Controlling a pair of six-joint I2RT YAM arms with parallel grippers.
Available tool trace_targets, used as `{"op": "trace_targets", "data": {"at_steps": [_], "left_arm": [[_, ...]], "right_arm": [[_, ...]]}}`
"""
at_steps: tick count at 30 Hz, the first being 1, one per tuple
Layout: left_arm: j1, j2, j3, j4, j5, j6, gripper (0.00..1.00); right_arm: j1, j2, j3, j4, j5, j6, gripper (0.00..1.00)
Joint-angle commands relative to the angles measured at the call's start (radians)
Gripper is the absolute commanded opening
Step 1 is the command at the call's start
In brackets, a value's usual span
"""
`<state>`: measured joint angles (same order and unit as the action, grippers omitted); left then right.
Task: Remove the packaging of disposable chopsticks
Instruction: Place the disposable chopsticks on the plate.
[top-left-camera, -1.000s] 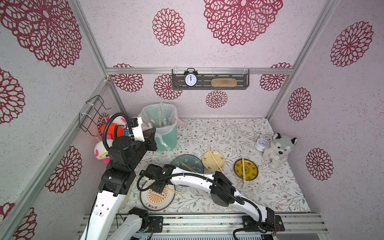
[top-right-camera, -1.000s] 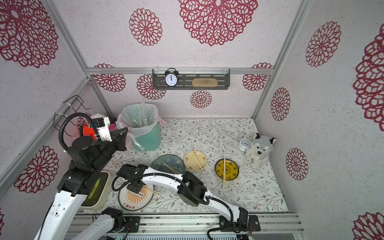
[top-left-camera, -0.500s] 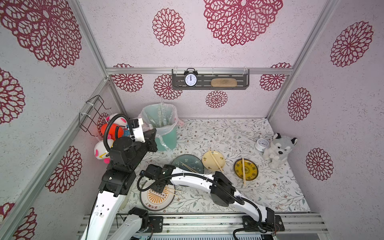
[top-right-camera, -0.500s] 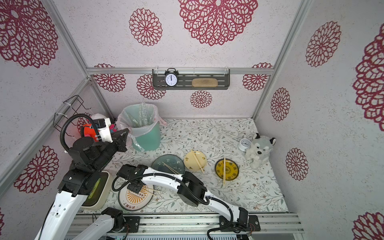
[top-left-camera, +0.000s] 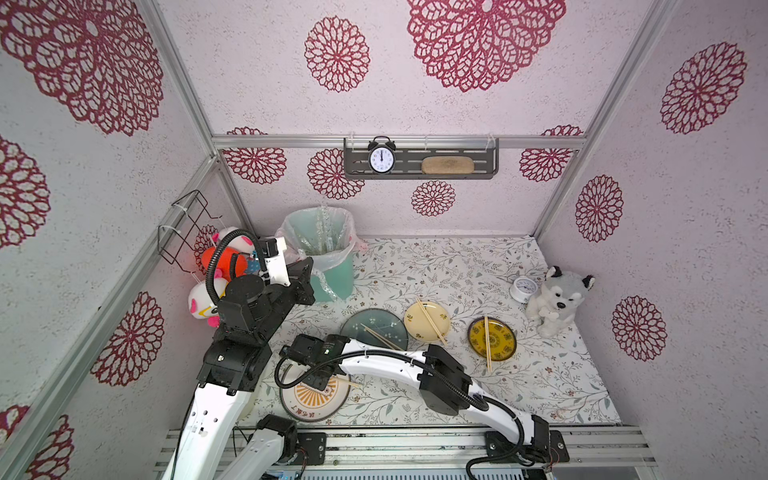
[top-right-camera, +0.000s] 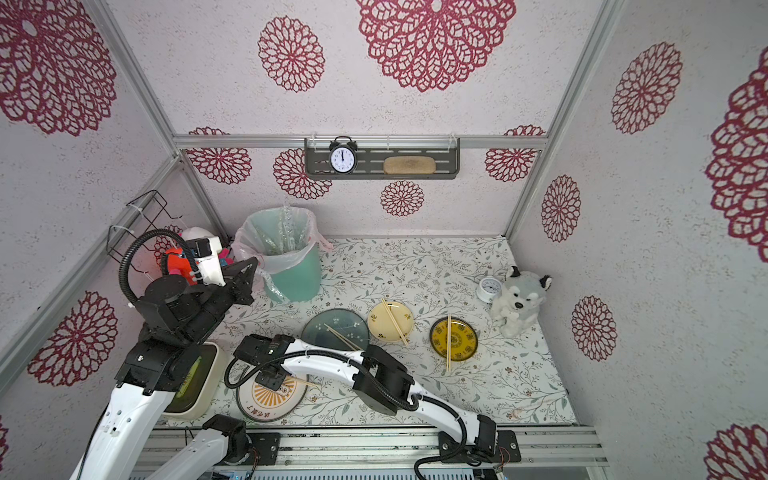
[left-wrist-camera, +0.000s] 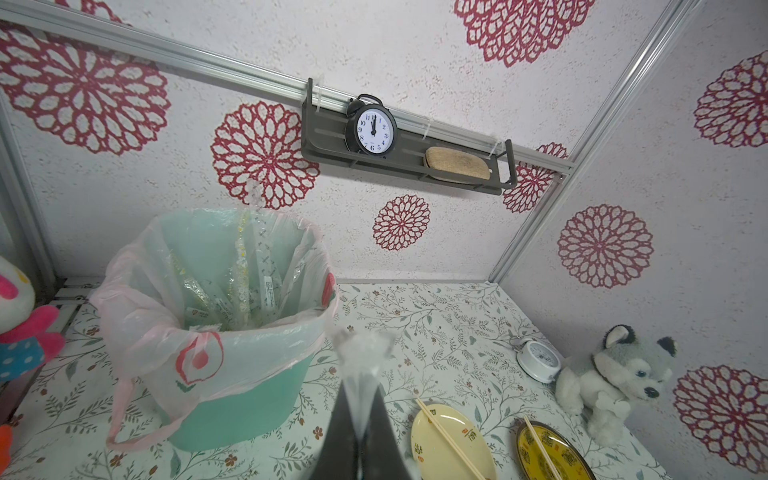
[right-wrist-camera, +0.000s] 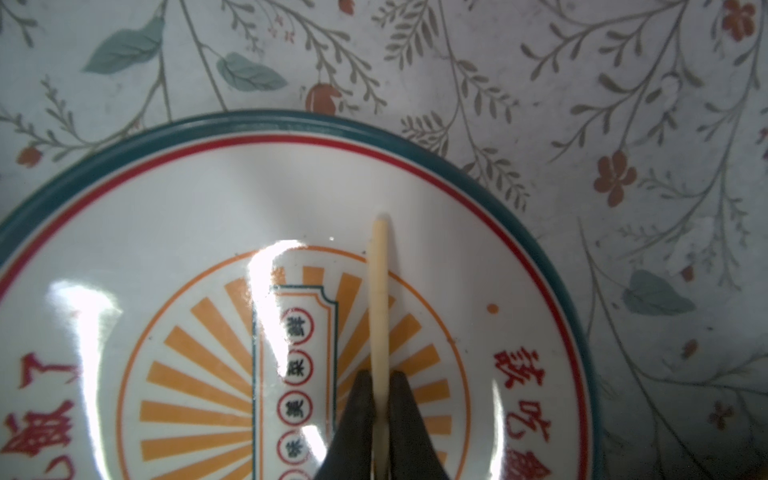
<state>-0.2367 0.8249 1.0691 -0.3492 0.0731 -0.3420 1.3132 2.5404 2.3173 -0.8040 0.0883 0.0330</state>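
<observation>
The sleeve (left-wrist-camera: 363, 357) was empty: a glossy, crinkled strip of clear plastic standing up out of the left tool (left-wrist-camera: 360, 411). The jaws were pinched narrow on it, and it hung just beside the bin (left-wrist-camera: 249, 399), not yet over its mouth. The chopstick (right-wrist-camera: 380, 291) was bare, pale and smooth with a rounded tip. It was clamped between the nearly closed jaws of the right tool (right-wrist-camera: 380, 382), low over the white plate (right-wrist-camera: 415, 195). I could not tell whether a second stick lay behind it. I judged the stripping of this one done, with two drop-offs left. The left tool needed to swing over the bin's mouth and open well inside the rim, since film this light might cling to a finger or drift out. The right tool needed to lower and let go so the stick settled across the plate and did not roll off. Other sleeves (left-wrist-camera: 241, 291) stood in the bin, leaning on its liner. Farther out on the tabletop (top-left-camera: 457, 270), bare chopsticks (top-left-camera: 431, 321) lay across the dark plate (top-left-camera: 382, 322), the cream plate (top-left-camera: 415, 328) and the yellow plate (top-left-camera: 503, 340).
</observation>
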Motion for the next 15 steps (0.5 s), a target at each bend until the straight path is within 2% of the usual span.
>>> {"op": "trace_targets", "data": {"at_steps": [1,4,10,15], "left_arm": [[0.01,-0.007,0.0,0.026,0.019,0.009,0.0],[0.01,-0.007,-0.001,0.026,0.019,0.011,0.0],[0.01,-0.004,-0.005,0.038,0.016,0.011,0.0],[0.01,-0.001,-0.001,0.027,0.01,0.015,0.0]], "right_arm": [[0.004,-0.066,-0.018,-0.022,0.041,0.002,0.07],[0.004,-0.064,-0.016,-0.013,0.044,0.001,0.0],[0.001,-0.108,-0.077,0.108,0.095,0.007,0.0],[-0.01,-0.123,-0.098,0.186,0.109,0.064,0.0]]}}
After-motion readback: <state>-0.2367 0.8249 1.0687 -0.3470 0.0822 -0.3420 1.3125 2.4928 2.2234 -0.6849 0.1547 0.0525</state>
